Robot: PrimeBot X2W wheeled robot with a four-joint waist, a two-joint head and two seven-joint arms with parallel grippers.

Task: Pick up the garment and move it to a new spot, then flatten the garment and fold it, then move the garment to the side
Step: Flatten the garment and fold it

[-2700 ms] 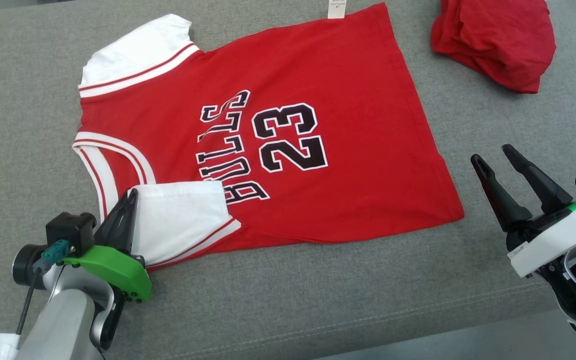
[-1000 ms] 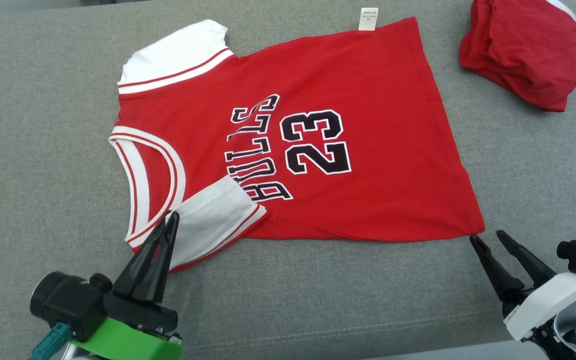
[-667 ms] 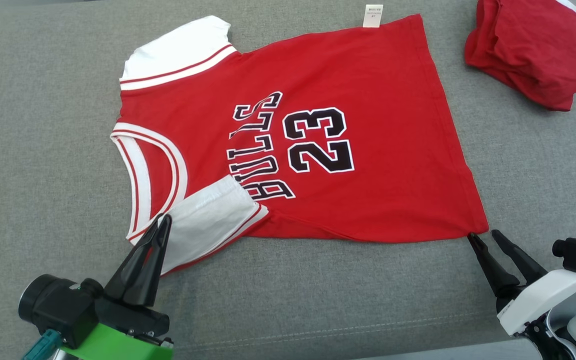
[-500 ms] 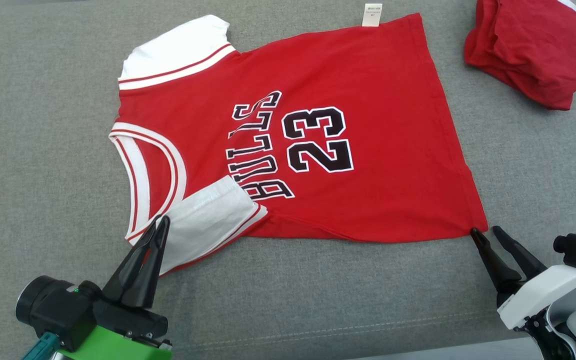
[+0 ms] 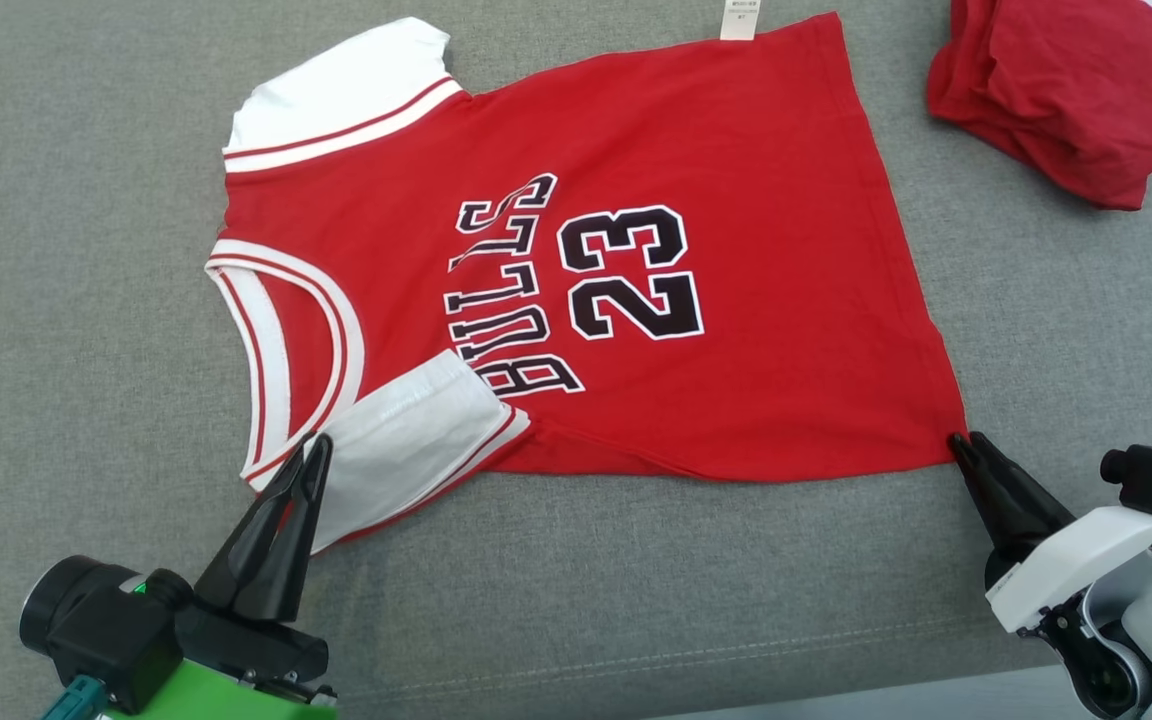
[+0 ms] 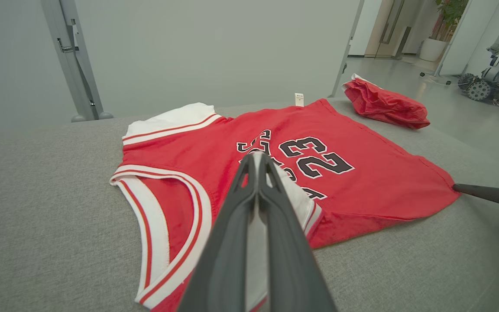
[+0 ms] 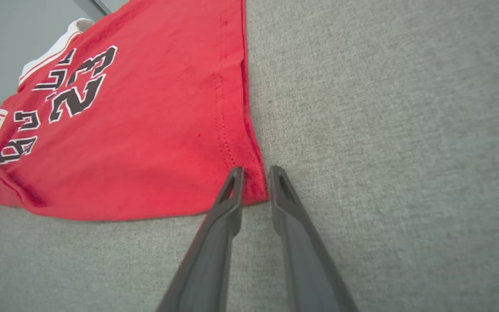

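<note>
Narrowed from wide to a slim gap at the right gripper, straddling the hem corner of the Bulls jersey (spread flat on the grey cushion). Shut tight at the left gripper, tips by the folded white sleeve. Looks set for folding.

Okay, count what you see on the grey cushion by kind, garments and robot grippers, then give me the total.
red Bulls 23 jersey: 1
bunched red garment: 1
grippers, the left gripper and the right gripper: 2
Total: 4
</note>
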